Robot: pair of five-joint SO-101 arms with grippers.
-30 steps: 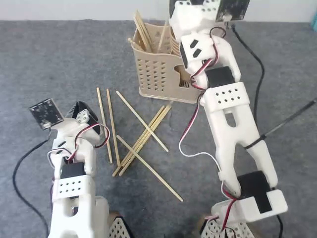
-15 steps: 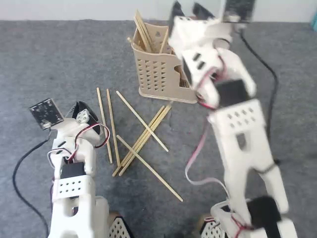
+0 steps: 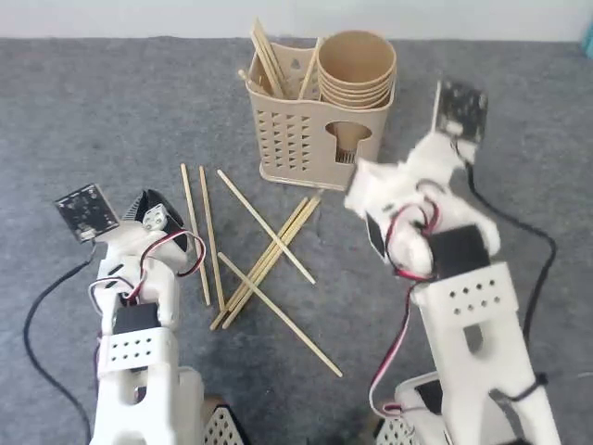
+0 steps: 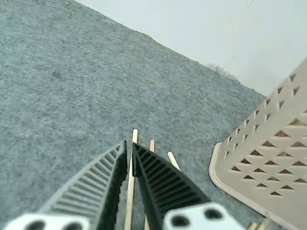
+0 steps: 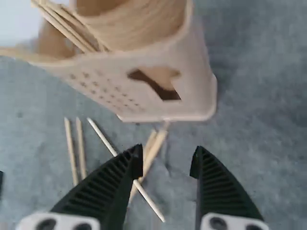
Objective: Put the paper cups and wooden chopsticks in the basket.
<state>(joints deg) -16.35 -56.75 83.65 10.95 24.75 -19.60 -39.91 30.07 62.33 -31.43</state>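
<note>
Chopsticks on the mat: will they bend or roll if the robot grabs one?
The chopsticks look thin, straight and wooden, so probably stiff and very light. They lie crossed over each other, so lifting one may nudge its neighbours. The fuzzy mat probably keeps them from rolling far.

The left pincer [image 4: 128, 148] points low, jaws pressed together. The right pincer [image 5: 168, 155] tilts downward, jaws spread apart.
</note>
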